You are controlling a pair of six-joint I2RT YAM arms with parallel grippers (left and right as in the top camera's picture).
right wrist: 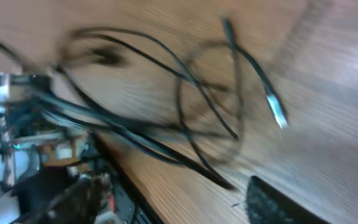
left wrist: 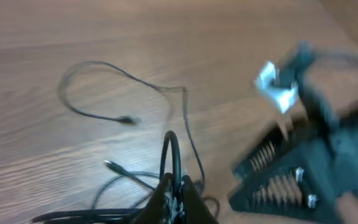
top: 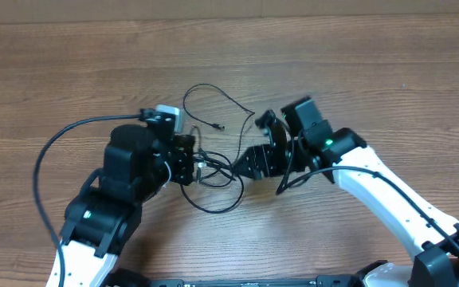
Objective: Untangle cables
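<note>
Cables [top: 211, 169] lie tangled mid-scene on the tabletop [top: 54, 64]. I see my left end effector [left wrist: 173, 196] clamped on one loop; the right end effector [top: 243, 163] looks apart, though blurred.

White links [top: 373, 179], black joints [top: 130, 155] (green lights), black right end effector [top: 241, 165]

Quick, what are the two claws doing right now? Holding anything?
Left gripper: shut, pinching a loop of the cables.
Right gripper: open, holding nothing.
</note>
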